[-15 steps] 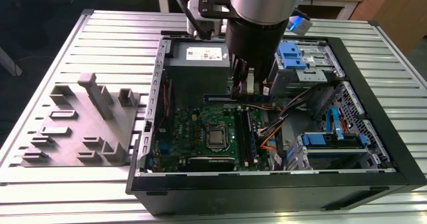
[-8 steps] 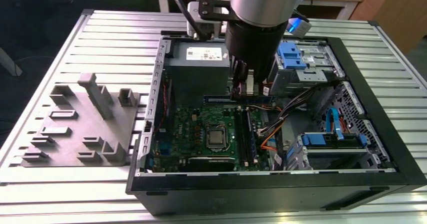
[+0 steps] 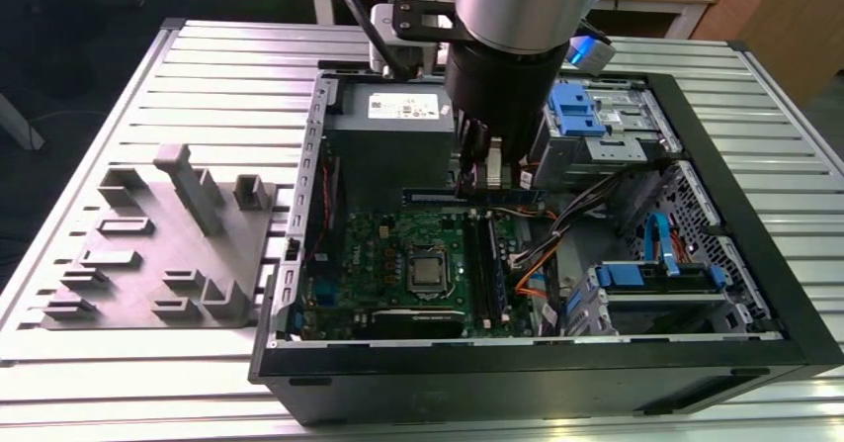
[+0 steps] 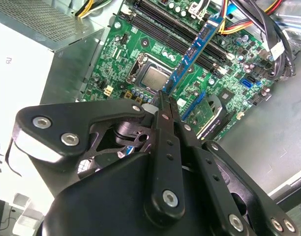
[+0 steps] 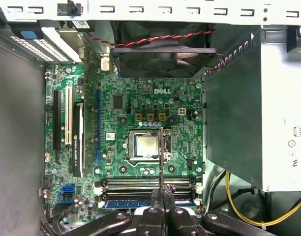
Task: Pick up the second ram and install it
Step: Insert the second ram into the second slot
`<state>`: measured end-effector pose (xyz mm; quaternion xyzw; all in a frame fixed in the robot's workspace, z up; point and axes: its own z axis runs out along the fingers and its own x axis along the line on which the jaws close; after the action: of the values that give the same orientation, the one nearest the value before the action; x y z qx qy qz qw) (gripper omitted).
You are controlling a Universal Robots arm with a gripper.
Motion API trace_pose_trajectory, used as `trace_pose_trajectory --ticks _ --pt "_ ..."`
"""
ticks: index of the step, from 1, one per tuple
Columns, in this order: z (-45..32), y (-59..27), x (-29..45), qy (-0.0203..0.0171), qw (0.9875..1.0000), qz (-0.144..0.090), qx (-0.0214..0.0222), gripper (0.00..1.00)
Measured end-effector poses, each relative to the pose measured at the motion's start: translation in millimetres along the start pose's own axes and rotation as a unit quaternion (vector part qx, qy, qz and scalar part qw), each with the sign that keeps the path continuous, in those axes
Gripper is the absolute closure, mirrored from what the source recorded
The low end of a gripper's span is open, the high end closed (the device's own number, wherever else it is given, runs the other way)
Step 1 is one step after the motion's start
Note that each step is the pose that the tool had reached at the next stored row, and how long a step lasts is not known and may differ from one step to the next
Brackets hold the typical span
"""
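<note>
- Far on the exterior view's left, the grey fixture (image 3: 158, 254) sits on the slatted tabletop (image 3: 119, 86), well apart from my work.
- Next comes the open computer case (image 3: 528, 378), with the power supply (image 3: 389, 135) at its far side and the green motherboard (image 3: 382, 259) nearer the camera.
- Over the board hangs my claw (image 4: 164, 101), fingers drawn together and clamped on the second ram (image 4: 197, 46). In the exterior view it reads as a bluish strip under the arm, in the air and clear of the board.
- By my reading it lies crosswise to the memory slots (image 3: 481, 264). In the first wrist view it is an edge-on line above the CPU socket (image 5: 146, 146). One slot already carries a seated stick (image 5: 140, 202).
- I judge the ram light, stiff and thin, but fragile. It will not sag, yet a skewed push could crack it or strain a slot. The grip belongs on the flat faces near the top edge, around mid-length, off the contact edge.
- Rightmost are the blue drive bays (image 3: 580, 111).
</note>
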<state>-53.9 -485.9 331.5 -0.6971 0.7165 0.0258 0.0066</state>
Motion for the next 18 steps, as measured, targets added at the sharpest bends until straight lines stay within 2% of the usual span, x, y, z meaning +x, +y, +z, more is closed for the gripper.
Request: trace_pose_trajectory --ticks 2,5,9,14,18 --pt "0.1 0.0 0.0 -0.0002 1.0 0.006 0.0003 0.92" --pt "0.4 0.0 0.0 -0.0009 0.9995 0.031 0.0014 0.92" --pt "1.1 0.0 0.1 -0.0018 0.9977 0.068 0.0031 0.92" --pt "2.1 -0.1 0.1 -0.0031 0.9936 0.113 0.0051 0.92" --pt "2.8 -0.1 0.1 -0.0041 0.9889 0.148 0.0067 0.92"
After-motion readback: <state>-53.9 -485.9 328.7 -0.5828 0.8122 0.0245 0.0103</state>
